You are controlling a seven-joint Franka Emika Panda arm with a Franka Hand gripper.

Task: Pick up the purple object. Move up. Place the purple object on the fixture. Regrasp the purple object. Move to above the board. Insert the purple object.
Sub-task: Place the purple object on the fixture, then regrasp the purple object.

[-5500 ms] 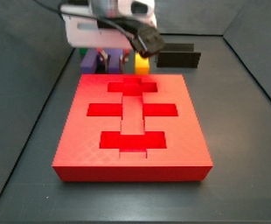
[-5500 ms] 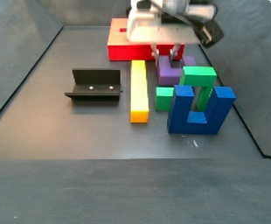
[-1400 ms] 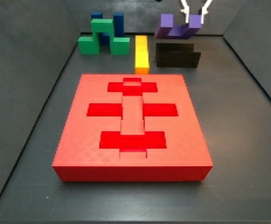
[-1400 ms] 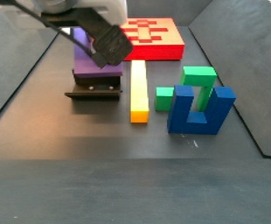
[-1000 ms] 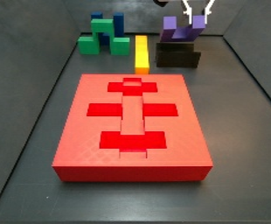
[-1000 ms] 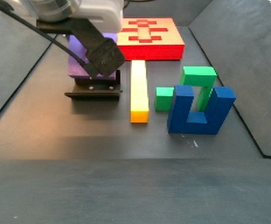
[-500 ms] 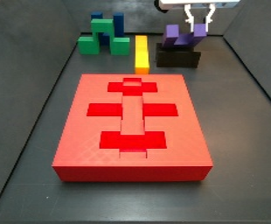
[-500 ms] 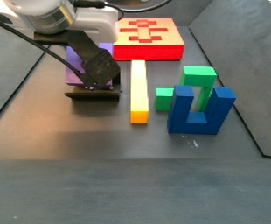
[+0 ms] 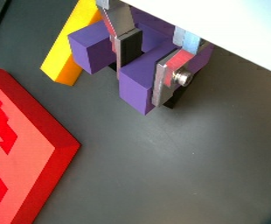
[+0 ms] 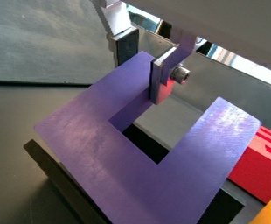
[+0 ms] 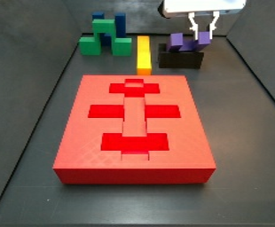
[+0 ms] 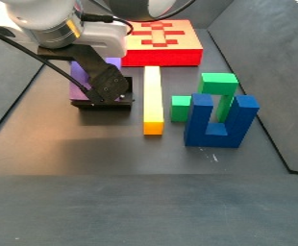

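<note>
Purple object [image 11: 184, 41] being lowered onto black fixture [image 11: 182, 60], at 1 o'clock from red board [image 11: 134, 129] in side view. Gripper [image 9: 152, 57] positioned over it; one prong seen pinched between silver fingers [image 9: 169, 77] in both wrist views, dark pads pressed against prong faces. Purple object [image 10: 149, 144] shown large, U-opening visible. Yellow bar [image 12: 152, 97] lying just beside fixture [image 12: 103, 103], green block [image 12: 211, 88] and blue block [image 12: 221, 120] beyond bar at 10 o'clock. Board [image 12: 163, 41] well apart from fixture.
</note>
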